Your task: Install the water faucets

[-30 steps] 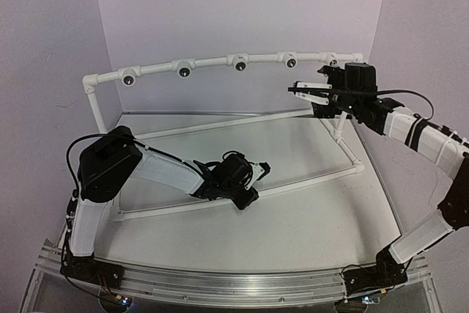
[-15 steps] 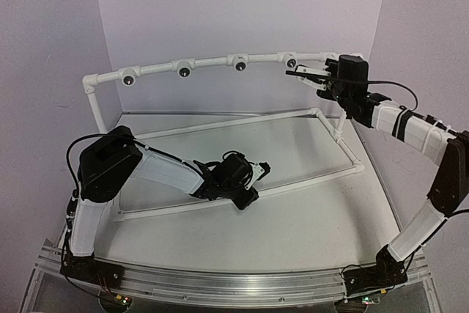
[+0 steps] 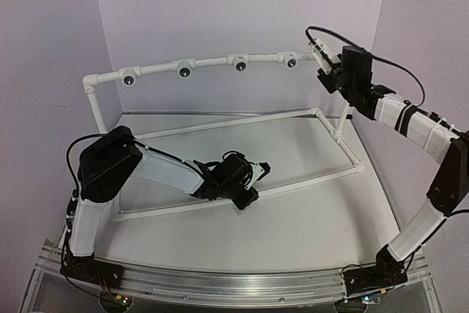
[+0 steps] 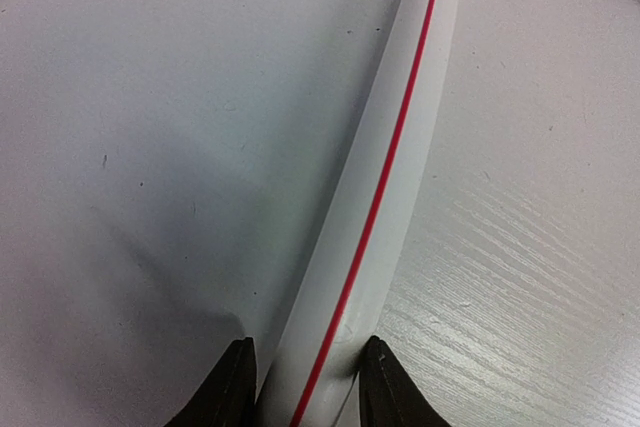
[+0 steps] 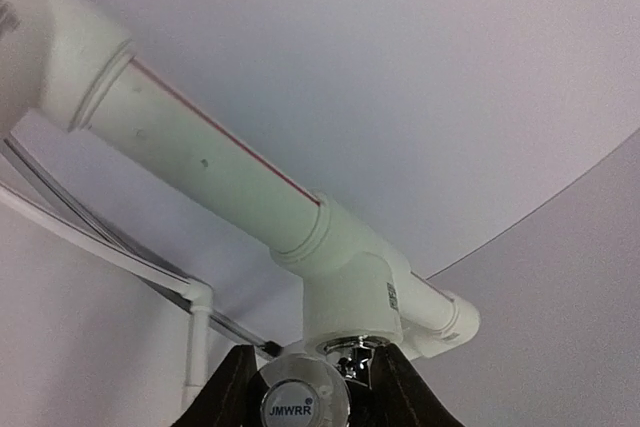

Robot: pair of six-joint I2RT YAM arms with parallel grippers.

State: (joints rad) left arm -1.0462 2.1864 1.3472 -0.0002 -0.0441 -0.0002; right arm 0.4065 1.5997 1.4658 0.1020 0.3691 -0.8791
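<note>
The right gripper (image 5: 310, 375) is clenched on a faucet (image 5: 302, 405), its round chrome cap between the fingers and its stem right at the mouth of the end tee (image 5: 350, 292) on the top rail (image 3: 212, 60). The left gripper (image 4: 303, 389) sits low on the table with a finger against each side of the red-striped base pipe (image 4: 400, 147), apparently pinning the frame down.

My worry is the start of the thread. If the stem goes in tilted, it will likely bind or cross-thread, and more turning would just jam it. The cap is smooth, so the fingers could slip round it. Pushing hard up there could also rock the whole frame if the left grip is loose.

Only the right wrist view shows the faucet; from above, the gripper hides both it and the tee. The top view adds what the wrists miss: 4 other faucets (image 3: 184, 71) along the rail, already fitted into their tees.
</note>
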